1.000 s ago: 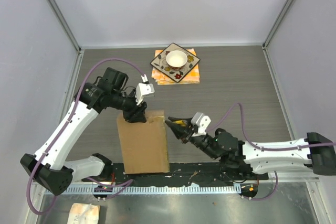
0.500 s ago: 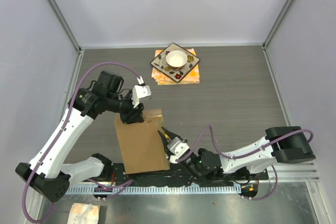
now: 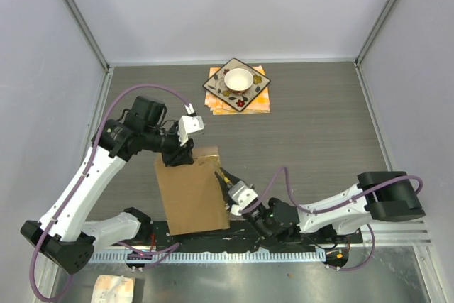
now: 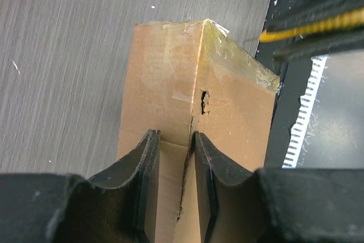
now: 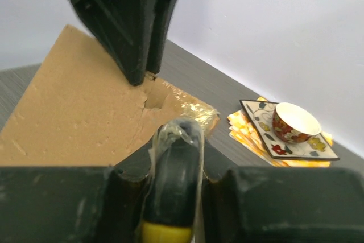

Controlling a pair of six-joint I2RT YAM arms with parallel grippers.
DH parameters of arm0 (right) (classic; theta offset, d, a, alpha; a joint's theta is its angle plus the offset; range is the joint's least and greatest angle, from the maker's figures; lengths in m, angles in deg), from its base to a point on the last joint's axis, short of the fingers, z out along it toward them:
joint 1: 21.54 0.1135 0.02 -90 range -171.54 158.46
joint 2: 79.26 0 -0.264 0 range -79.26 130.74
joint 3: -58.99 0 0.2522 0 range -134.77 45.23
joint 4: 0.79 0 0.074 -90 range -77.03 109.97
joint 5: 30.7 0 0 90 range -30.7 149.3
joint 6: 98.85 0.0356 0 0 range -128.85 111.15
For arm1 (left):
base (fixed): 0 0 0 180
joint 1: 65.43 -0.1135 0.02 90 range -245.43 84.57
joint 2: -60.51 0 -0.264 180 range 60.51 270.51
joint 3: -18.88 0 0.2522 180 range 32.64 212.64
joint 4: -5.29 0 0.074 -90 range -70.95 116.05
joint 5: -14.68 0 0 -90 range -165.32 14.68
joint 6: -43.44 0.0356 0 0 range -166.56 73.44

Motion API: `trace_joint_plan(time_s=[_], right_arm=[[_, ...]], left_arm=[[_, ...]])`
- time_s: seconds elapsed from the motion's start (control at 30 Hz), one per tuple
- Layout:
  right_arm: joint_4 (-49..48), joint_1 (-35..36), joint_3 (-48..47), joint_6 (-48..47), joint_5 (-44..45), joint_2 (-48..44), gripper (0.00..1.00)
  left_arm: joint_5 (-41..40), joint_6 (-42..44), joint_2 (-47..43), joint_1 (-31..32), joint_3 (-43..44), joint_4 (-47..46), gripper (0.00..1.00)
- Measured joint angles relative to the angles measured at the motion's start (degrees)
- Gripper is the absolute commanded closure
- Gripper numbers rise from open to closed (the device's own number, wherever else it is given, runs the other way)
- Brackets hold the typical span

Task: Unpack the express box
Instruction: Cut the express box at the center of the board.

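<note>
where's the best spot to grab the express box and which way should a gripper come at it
Pinch the express box at its far ridge, coming down from above on the far side. The two faces meet there in a narrow edge that fits between open jaws, as the left gripper straddling it shows; the broad faces are too wide to span. Stay off the torn notch.

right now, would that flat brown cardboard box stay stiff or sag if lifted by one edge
Probably stiff: the flat brown cardboard box keeps straight edges. Its small tear may rip under a pinch. The glossy clear tape could be slippery.
</note>
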Motion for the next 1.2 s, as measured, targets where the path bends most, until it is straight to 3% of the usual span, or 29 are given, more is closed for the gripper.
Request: trace_joint_plan(time_s=[0.23, 0.43, 1.2], right_arm=[[-1.2, -4.2, 5.2, 12.8, -3.5, -11.0, 0.99], [-1.9, -6.1, 5.9, 20.2, -5.6, -10.5, 0.99], [-1.9, -7.4, 4.3, 23.7, -8.2, -6.0, 0.99]], left_arm=[[0.0, 0.0, -0.5, 0.0, 0.0, 0.1, 1.0], [0.0, 0.0, -1.2, 0.0, 0.0, 0.3, 1.0], [0.0, 0.1, -1.6, 0.0, 0.0, 0.2, 1.0]])
